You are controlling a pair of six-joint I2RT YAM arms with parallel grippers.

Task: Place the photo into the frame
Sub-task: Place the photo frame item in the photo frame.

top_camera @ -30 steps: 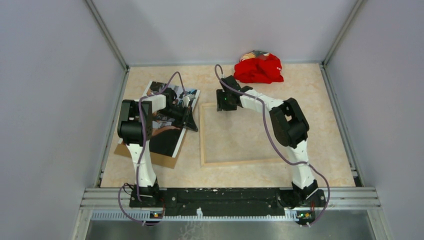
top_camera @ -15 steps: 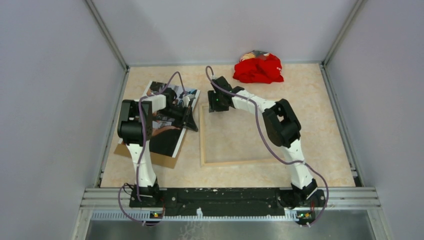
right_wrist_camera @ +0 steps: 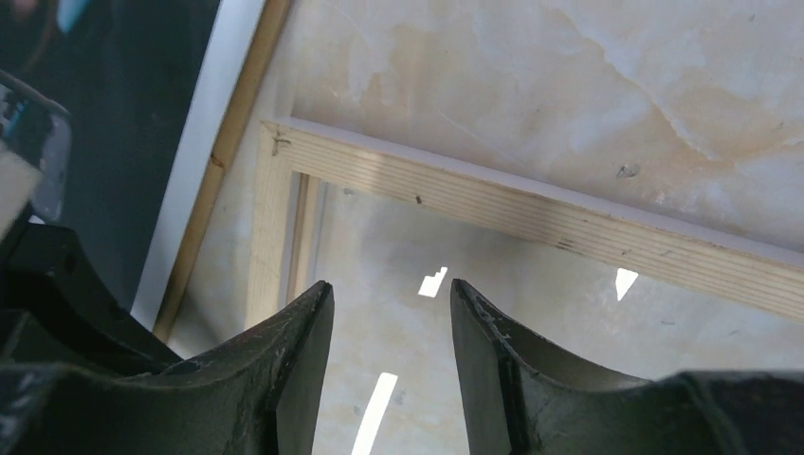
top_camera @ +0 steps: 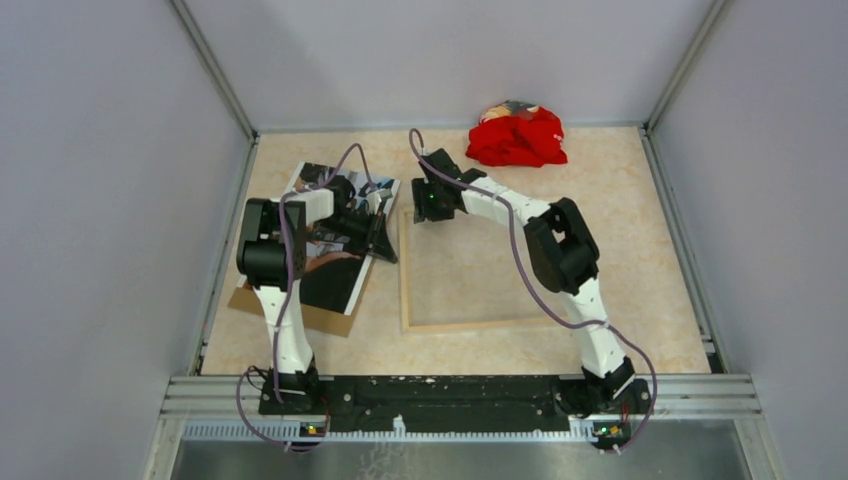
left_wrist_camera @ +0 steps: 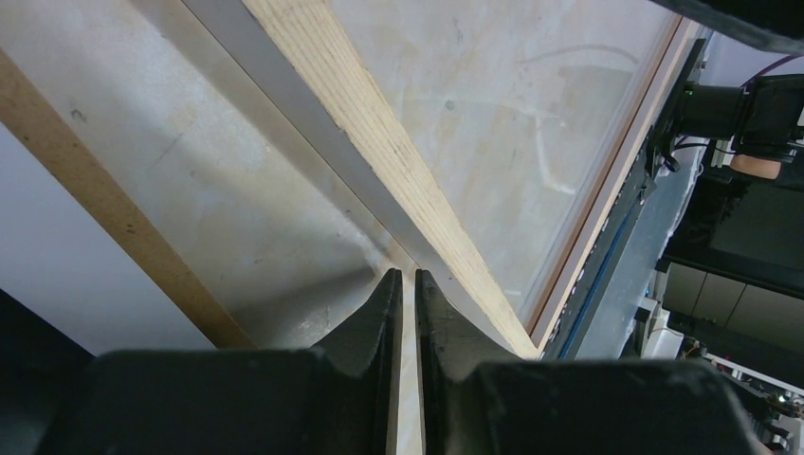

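The dark rectangular photo print (top_camera: 338, 282) lies on a plain brown backing board (top_camera: 322, 321), left of the thin light-wood picture frame (top_camera: 480, 323); the left gripper (left_wrist_camera: 406, 277) sits at its right edge, fingers almost together, possibly pinching it; the right gripper (right_wrist_camera: 391, 286) hovers over the frame's far-left corner, fingers apart.

Top cam: left arm (top_camera: 265, 250) covers much of the photo (top_camera: 333, 283); brown board (top_camera: 322, 320) under it shows only a strip. Sth behind the red cloth (top_camera: 518, 140) is too small to ID. Left wrist cam: I can't tell if left hand (left_wrist_camera: 408, 281) pinches anything, the gap's v. thin. Right wrist cam: frame (right_wrist_camera: 531, 213) cut off, one corner only.
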